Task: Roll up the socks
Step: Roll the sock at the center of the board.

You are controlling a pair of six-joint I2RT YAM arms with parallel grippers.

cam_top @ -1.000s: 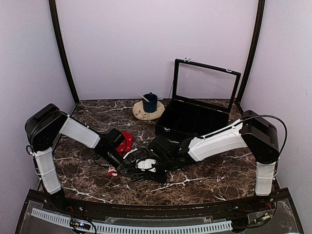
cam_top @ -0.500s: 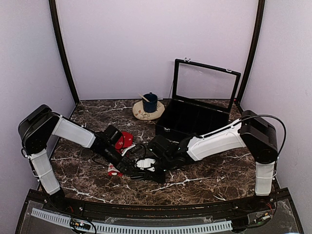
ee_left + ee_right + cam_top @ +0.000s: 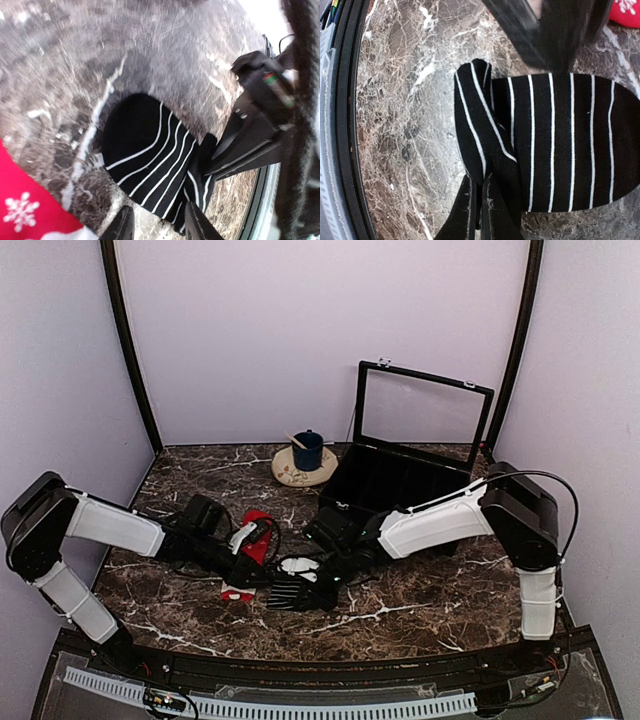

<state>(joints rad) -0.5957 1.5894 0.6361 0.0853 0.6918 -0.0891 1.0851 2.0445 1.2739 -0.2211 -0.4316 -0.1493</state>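
Marble table (image 3: 450, 590), read from above as a clock face with 12 at the back wall, carries everything

From 9 o'clock the left arm lies low across the stone toward the centre. At its end the left gripper (image 3: 159, 227) has its jaws apart, with nothing clamped between them. In its wrist view the two fingertips (image 3: 122, 226) stand over the near edge of the black sock (image 3: 150, 155), but whether they touch the cloth cannot be told.

The red sock (image 3: 256, 530) lies partly under that gripper, at about 10 o'clock from the black sock. One white snowflake on it shows in the left wrist view. A small red-and-white bit shows just beside the black sock, at its 9 o'clock.

The black sock lies flat on the table at about 6 o'clock from the centre, near the front edge. Thin white stripes run across it. One end is rounded, and the other is turned over into a raised fold.

The right gripper (image 3: 481, 210) comes in from 3 o'clock with its jaws together, pinching that fold.

At 12 o'clock a dark blue cup (image 3: 308, 450) stands on a pale saucer (image 3: 290, 475), well apart from the socks. At about 1 o'clock sits a black box (image 3: 400, 485), its clear lid (image 3: 425, 410) standing upright
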